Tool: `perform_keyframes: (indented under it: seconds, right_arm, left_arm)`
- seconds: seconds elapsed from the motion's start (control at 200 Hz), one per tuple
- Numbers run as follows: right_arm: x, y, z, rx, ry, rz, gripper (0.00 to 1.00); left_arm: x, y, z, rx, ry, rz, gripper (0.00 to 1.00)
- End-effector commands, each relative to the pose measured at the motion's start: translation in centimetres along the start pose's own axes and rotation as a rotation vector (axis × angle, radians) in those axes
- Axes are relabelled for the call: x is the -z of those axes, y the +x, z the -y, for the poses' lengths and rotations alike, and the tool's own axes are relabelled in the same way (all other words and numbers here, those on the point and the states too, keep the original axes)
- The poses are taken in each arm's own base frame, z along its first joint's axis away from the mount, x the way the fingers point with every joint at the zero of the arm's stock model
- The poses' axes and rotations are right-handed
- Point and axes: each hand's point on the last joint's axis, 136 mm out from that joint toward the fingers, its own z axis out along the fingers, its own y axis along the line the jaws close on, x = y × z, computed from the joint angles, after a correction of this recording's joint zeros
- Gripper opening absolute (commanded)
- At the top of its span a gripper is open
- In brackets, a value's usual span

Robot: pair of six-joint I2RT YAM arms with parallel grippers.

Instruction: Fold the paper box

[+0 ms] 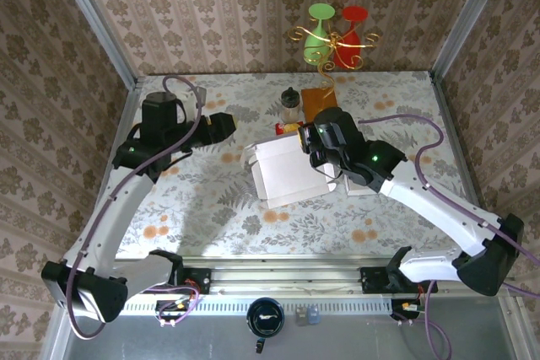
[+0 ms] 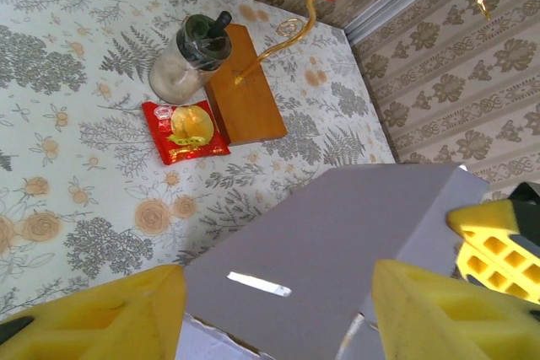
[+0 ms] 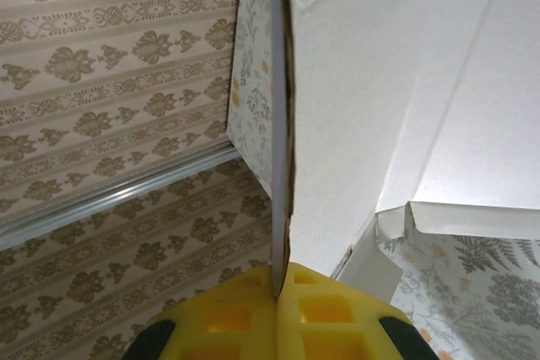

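Right gripper (image 3: 281, 274) pinches paper box (image 1: 283, 173) wall edge-on. Left gripper (image 2: 278, 292) is spread, finger bases cropped by the frame.

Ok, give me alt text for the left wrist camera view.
The left hand hangs open, its yellow fingers framing the paper box. Beyond, on the floral table, sit a jar, a red packet and a wooden block.

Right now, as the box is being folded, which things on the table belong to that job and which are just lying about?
Job: paper box; right gripper, shut on a box wall; left gripper, open near the box.
Lying about: jar; red packet; wooden block; green glass; red glass.
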Motion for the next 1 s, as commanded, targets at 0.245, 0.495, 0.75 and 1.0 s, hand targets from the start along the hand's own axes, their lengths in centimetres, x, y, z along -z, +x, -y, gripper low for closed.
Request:
perform_keyframes:
  seconds: [0.245, 0.495, 0.75, 1.0]
  right_arm:
    - [-2.2, -1.0, 0.7, 0.008, -0.017, 0.006, 0.00]
    - [-3.1, -1.3, 2.1, -0.003, 0.004, 0.005, 0.00]
    - [-3.6, -1.3, 2.7, -0.010, 0.011, -0.003, 0.00]
    - [-4.0, -1.1, 2.9, -0.012, 0.014, -0.013, 0.00]
  left_arm:
    - [-1.5, 2.0, 2.7, -0.030, 0.036, -0.143, 0.58]
    - [-3.0, 4.4, 3.3, -0.048, 0.017, -0.253, 0.58]
    - [-4.2, 6.0, 3.2, -0.025, 0.006, -0.312, 0.58]
    - [-4.8, 7.0, 3.3, 0.021, 0.021, -0.334, 0.57]
